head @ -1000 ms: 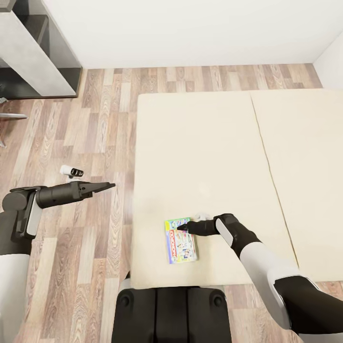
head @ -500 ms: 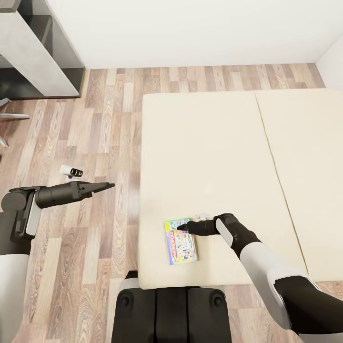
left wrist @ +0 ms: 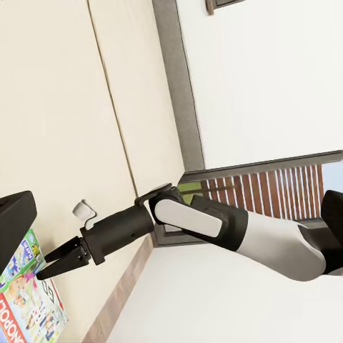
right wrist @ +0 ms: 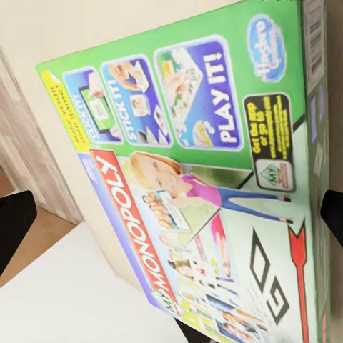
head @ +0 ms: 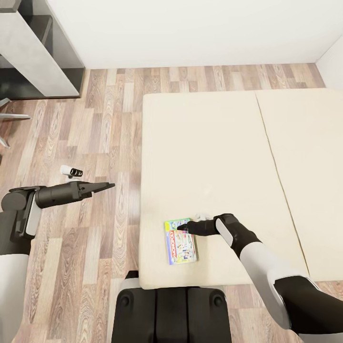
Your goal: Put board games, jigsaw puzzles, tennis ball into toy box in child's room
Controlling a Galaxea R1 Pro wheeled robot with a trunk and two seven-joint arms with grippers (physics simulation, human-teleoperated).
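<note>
A board game (head: pixel 181 245), a flat green box printed "Monopoly", is held over the bed (head: pixel 214 143) near the cream mattress's front left corner. My right gripper (head: pixel 182 227) holds the game near its far edge. In the right wrist view the game (right wrist: pixel 200 179) lies between the two fingers, which stand apart at the picture's sides. The left wrist view also shows the right gripper (left wrist: pixel 61 261) holding the game (left wrist: pixel 25 307). My left gripper (head: pixel 107 186) is out over the wood floor to the left of the bed, open and holding nothing.
A grey-topped unit (head: pixel 33 52) stands at the back left against the white wall. A small white and black object (head: pixel 71 171) is fixed to my left wrist. A small white thing (head: pixel 202 216) is fixed to my right wrist. A seam (head: pixel 276 162) divides the mattress.
One second ago the bed's left edge sat further left in the picture; the view shifted, then held still. Both grippers and the board game keep their places in the picture.
</note>
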